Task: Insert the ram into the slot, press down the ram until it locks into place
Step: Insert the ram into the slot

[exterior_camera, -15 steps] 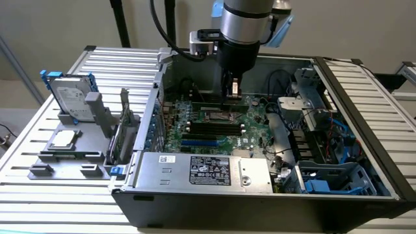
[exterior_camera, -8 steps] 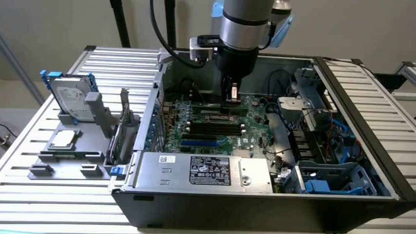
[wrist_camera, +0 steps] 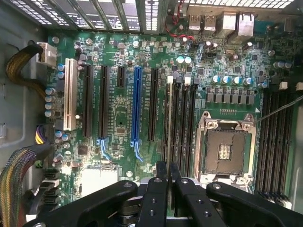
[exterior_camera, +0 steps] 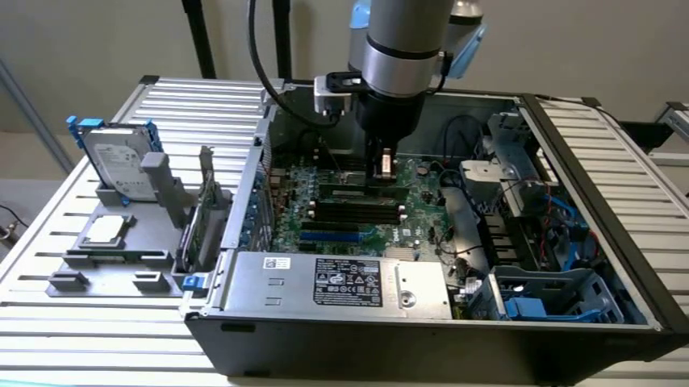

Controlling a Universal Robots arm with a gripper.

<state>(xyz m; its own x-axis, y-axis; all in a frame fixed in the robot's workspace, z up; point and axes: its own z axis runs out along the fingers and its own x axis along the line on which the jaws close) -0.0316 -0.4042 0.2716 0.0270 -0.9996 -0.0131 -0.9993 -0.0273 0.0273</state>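
Table: slatted metal, lower left of the exterior view. It carried the open computer case and, at the exterior view's left, a tray with a hard drive.
Power supply: grey labelled box, lower centre, against the nearest wall of the case.
Motherboard: green, lying flat behind the power supply at the centre of the frame.
Slot: outermost of a bank of parallel black sockets. The neighbouring sockets looked empty.
Ram: seen edge-on in the wrist view, standing upright along the slot. Whether the end clips had closed could not be told.
Pincer: fingers pressed together on the ram's upper edge, apparently nearer one end than the middle. In the exterior view it hung just above the board, centre of frame.
Arm: vertical, upper centre.
Risk: an off-centre grip could drive one end home while the other rode high, leaving a clip unlatched. A slight tilt or a missed notch could jam the ram. Hard pressing then could flex the motherboard.
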